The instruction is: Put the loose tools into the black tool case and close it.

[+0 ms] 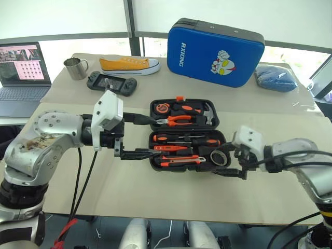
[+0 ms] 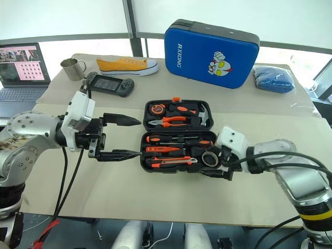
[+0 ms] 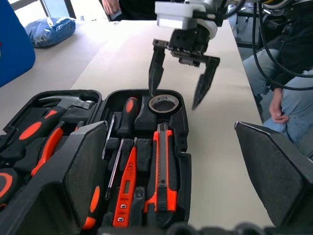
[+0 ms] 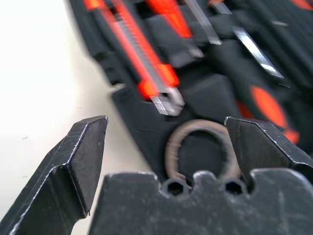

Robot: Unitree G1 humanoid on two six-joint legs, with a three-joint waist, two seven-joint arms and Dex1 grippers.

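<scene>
From the head views, the black moulded-plastic tool case (image 1: pixel 182 136) lies open on the bench with the small light grey tape roll (image 1: pixel 221 157) seated in its corner slot; the lid should be swung shut evenly. In the left wrist view, the right claw (image 3: pixel 177 88) hangs wide open and empty just above the roll. The left claw (image 2: pixel 129 138), also spread and empty, waits beside the case's left edge.

Beige table (image 1: pixel 129 192) before bright windows (image 1: pixel 67 18) with dark frames.

- Left gripper (image 2: pixel 127 138): two tapered black fingers; behind them a white boxy wrist housing.
- Silver, screw-studded arm shells trailing black cables behind each claw.
</scene>
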